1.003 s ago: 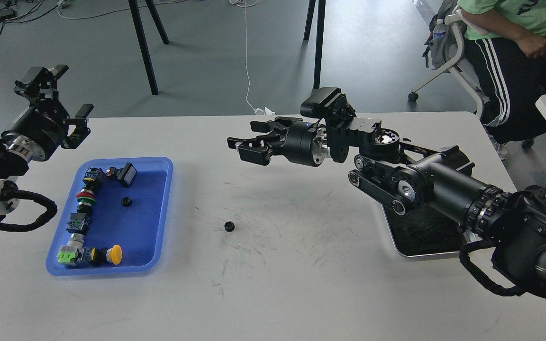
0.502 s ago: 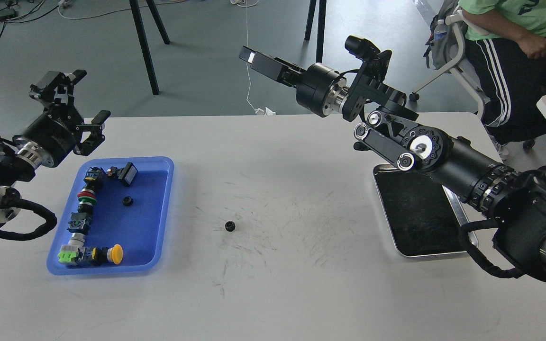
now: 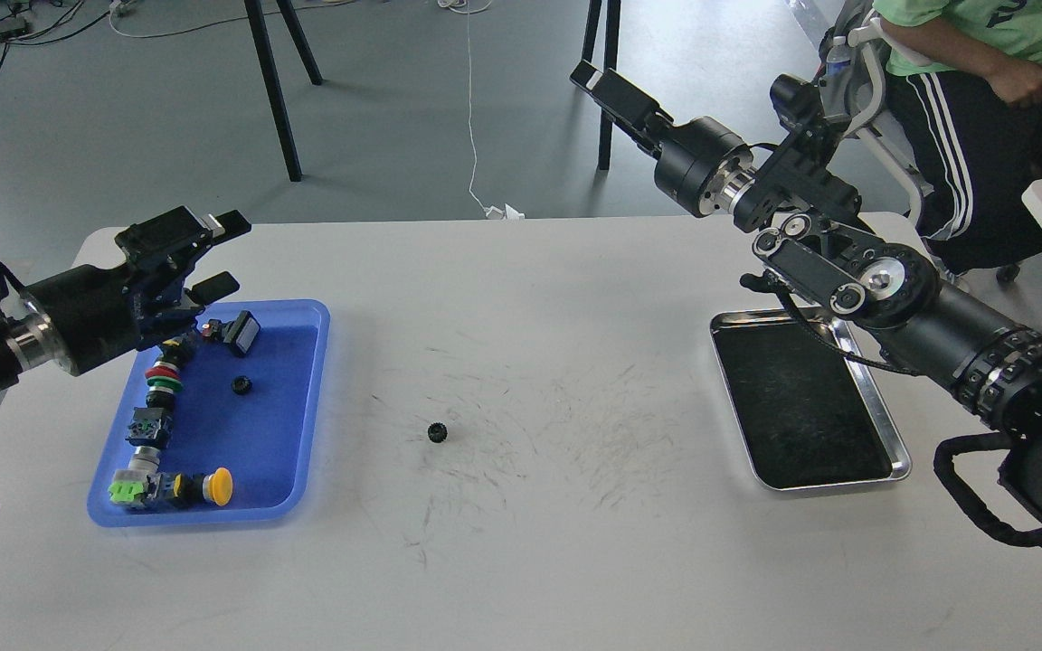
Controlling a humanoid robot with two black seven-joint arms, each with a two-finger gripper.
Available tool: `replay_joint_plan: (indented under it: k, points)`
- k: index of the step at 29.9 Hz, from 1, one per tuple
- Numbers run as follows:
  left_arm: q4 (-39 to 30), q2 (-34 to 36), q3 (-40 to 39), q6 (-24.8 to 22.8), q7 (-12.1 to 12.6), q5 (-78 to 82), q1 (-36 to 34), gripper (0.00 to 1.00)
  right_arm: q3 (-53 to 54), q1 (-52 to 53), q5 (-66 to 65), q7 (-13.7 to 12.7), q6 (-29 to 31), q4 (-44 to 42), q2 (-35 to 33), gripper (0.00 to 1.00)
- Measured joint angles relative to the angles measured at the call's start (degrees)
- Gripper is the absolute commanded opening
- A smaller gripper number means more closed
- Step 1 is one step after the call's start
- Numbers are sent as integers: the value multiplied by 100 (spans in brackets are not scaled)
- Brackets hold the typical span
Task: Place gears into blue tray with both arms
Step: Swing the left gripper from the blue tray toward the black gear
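One small black gear (image 3: 241, 385) lies inside the blue tray (image 3: 260, 443), in its upper middle. The other gear (image 3: 436, 432) rests on the white table to the right of the tray, apart from both grippers. My left gripper (image 3: 223, 255) hovers over the tray's far left corner, open, with nothing between its fingers. Raised high beyond the table's far edge at the right, my right gripper (image 3: 595, 80) points up and left. It is seen side-on, so its fingers cannot be told apart.
Several colourful push-button switches (image 3: 159, 398) line the tray's left side and front. A shiny silver tray (image 3: 809, 411) with a dark floor sits at the right under my right arm. A seated person (image 3: 982, 81) is at the far right, and tripod legs (image 3: 272, 90) stand behind the table.
My right arm has lifted from above the table's middle and swung back to the right, uncovering the silver tray. My left gripper has moved right, towards the blue tray's far corner.
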Motion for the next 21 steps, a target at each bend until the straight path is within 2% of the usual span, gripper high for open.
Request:
replay_joint_plan:
  k: [5, 14, 21]
  points:
    - [-415, 435, 44, -5, 0, 154, -179, 98, 9, -62, 9, 0, -74, 7, -65, 91]
    - [-420, 347, 286, -183, 0, -460, -214, 99, 20, -165, 217, 0, -136, 12, -164, 91]
    - [-574, 311, 345, 260, 0, -198, -213, 99, 26, -278, 228, 0, -198, 31, -173, 91]
